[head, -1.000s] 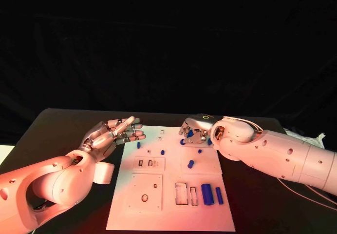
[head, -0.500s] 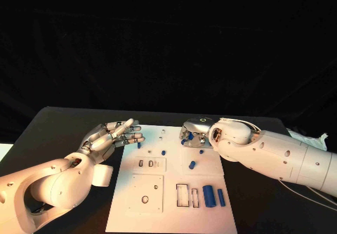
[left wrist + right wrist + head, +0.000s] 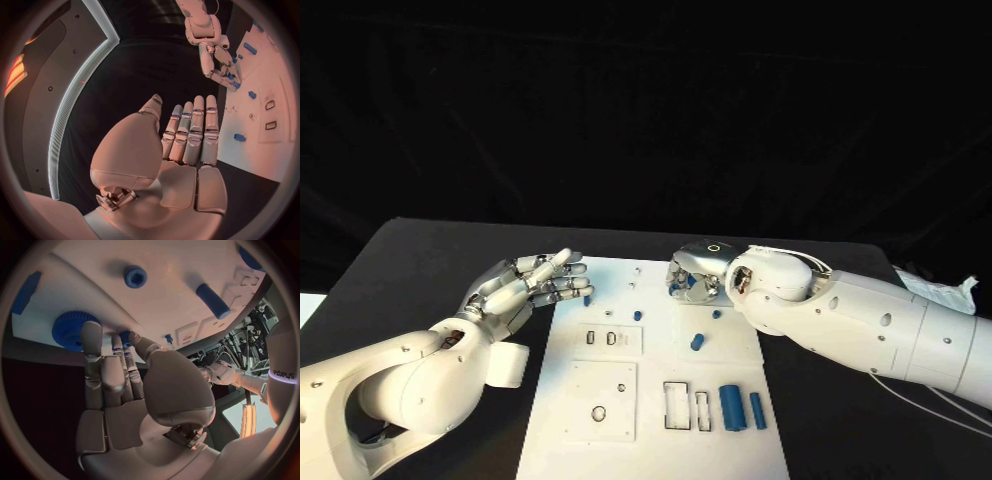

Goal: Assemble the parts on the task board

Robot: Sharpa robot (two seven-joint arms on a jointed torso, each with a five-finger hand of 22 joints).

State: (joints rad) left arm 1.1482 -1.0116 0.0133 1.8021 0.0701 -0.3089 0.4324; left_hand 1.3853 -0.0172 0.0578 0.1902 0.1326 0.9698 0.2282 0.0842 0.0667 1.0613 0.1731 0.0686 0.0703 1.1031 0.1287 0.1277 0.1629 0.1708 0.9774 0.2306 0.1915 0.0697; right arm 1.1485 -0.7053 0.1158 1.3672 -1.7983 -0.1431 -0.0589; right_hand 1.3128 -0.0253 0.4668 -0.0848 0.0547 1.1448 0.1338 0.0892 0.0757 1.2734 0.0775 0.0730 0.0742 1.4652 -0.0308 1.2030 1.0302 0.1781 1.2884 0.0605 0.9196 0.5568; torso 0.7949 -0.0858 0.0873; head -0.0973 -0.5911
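The white task board [image 3: 646, 440] lies mid-table. My left hand [image 3: 531, 283] hovers at its far left corner, fingers straight and apart, holding nothing; the left wrist view shows the same hand [image 3: 187, 135]. My right hand [image 3: 697, 275] reaches down onto the board's far right part. Its fingertips [image 3: 92, 332] lie against a blue gear [image 3: 67, 330], with the thumb close beside; whether it grips the gear is unclear. Loose blue parts lie nearby: a thick cylinder [image 3: 730, 408], a thin one [image 3: 756, 410], a short peg [image 3: 697, 342] and a small piece [image 3: 586, 299].
Rectangular recesses [image 3: 675, 405] and a plate with a round hole [image 3: 599, 412] sit in the board's near half. A round blue knob [image 3: 135, 276] and a blue rod [image 3: 212, 301] lie nearer than my right fingers. A crumpled white thing [image 3: 942, 290] lies at the table's right edge.
My left hand has sunk slightly and drawn a little nearer. My right hand stays at the same spot on the far right of the board.
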